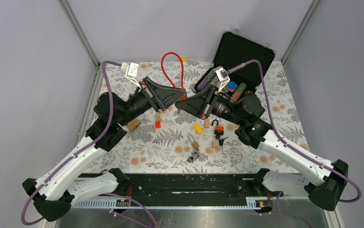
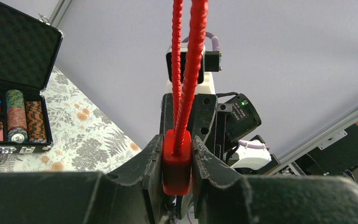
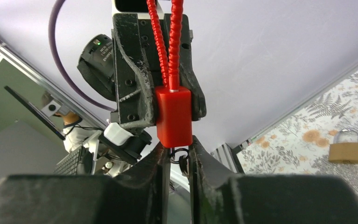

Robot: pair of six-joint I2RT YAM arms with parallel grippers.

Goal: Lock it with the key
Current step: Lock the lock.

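Left claw (image 2: 177,144): nearest your left wrist lens; its fingers are clamped on the two sides of the red lock (image 3: 173,116), which you are holding above the mat.
Right claw (image 3: 178,149): you have it tip to tip with the left one, fingers drawn in to a slim gap around the key (image 3: 180,156) that hangs at the lock's underside.
Red cable (image 1: 172,66): one loop, rising from the lock toward the back wall.
Edges: metal posts and grey walls close the left, back and right sides; a black rail (image 1: 189,183) runs along the near edge between your arm bases.
Case (image 1: 244,52): one, black, lid up, in the back right corner, just behind your right claw; poker chip stacks lie inside it.
Open room: bare floral mat (image 1: 146,149) shows at the near left, in front of both claws, and along the right edge past the case.
Brass padlocks: two, one (image 1: 133,124) just below your left arm, one (image 1: 192,141) near the middle.
Small blocks: at least five, namely three tan, one red-orange (image 1: 157,124), one yellow (image 1: 198,128), scattered below the claws.
Arms: two.
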